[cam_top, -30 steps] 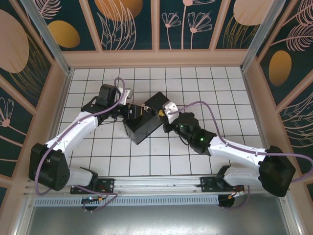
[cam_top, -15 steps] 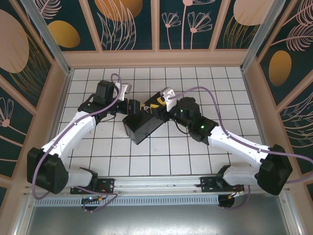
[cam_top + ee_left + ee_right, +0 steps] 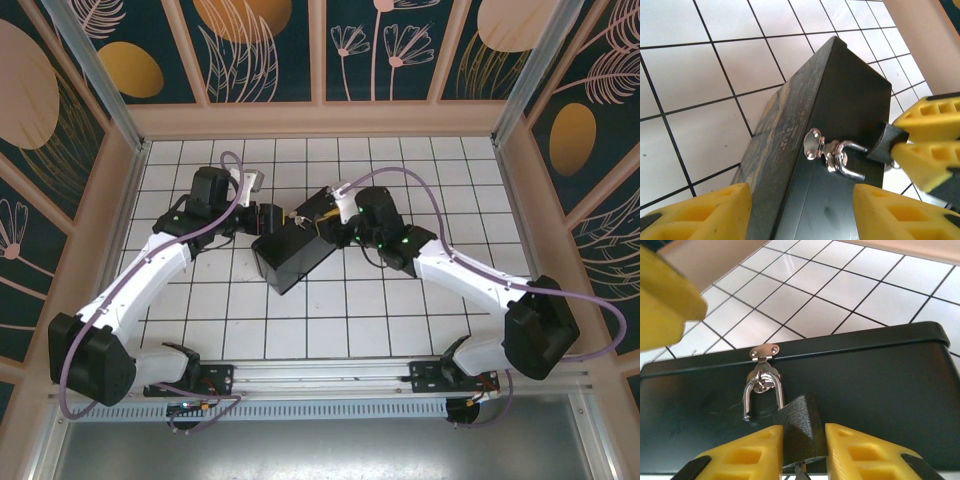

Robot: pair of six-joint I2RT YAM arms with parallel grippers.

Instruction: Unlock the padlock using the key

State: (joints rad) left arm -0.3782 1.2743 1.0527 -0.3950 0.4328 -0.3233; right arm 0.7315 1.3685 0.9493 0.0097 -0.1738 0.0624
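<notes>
- The white table with black grid lines (image 3: 330, 320) lies under both my sets of fingers.
- The black box with a painted lid (image 3: 292, 258) sits between my two grippers, close in front of each.
- My left gripper (image 3: 266, 217) has its yellow fingers (image 3: 700, 215) wide apart. One edge of the box runs up the gap ahead of them. I cannot see them squeezing anything.
- My right gripper (image 3: 805, 434) is nearly closed, and it is holding the lock by its body, one yellow finger (image 3: 740, 457) on each side. I think this is the step in hand: I hold the lock, which is now open. It is still hooked onto the box.
- The small dark grey metal padlock (image 3: 799, 420) is right between my right fingertips. Its long way runs straight out from those fingers to the box. The body end is nearest to me and the loop end points away from me, at the box.
- Its thin shiny U-shaped loop (image 3: 747, 395) goes through the little silver clasp (image 3: 764, 352) on the front of the box, just past my right fingertips. From my left fingers, the loop is straight ahead and a bit to the right.
- I think the slim metal key is already in the end of the lock that faces back at my right wrist. My right fingers cover that end.
</notes>
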